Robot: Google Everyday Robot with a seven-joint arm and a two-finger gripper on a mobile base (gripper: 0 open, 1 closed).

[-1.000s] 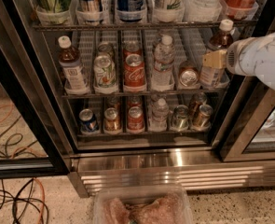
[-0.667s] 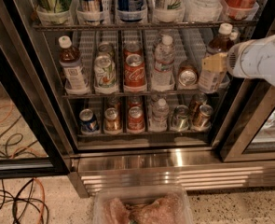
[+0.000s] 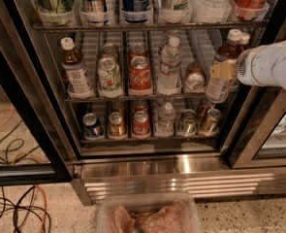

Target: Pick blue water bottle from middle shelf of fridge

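The fridge (image 3: 181, 171) stands open in the camera view. Its middle shelf (image 3: 147, 99) is a wire rack with white trays. At the shelf's right end stands the blue water bottle (image 3: 219, 84), slim, with a white cap, dark brown liquid and a pale label, leaning a little with its top to the right. My gripper (image 3: 225, 70), on a white arm coming in from the right, is at this bottle's mid-height, with a yellowish tip in front of its body. A second, similar bottle (image 3: 75, 68) stands at the shelf's left end.
The middle shelf also holds a green-white can (image 3: 109, 74), a red can (image 3: 140, 74), a clear water bottle (image 3: 170, 64) and a gold can (image 3: 195, 79). More cans stand on the lower shelf. A plastic tub (image 3: 147, 215) and floor cables (image 3: 11, 208) lie below.
The gripper has sunk very slightly at the right-hand bottle. The bottle has come forward a little with it.
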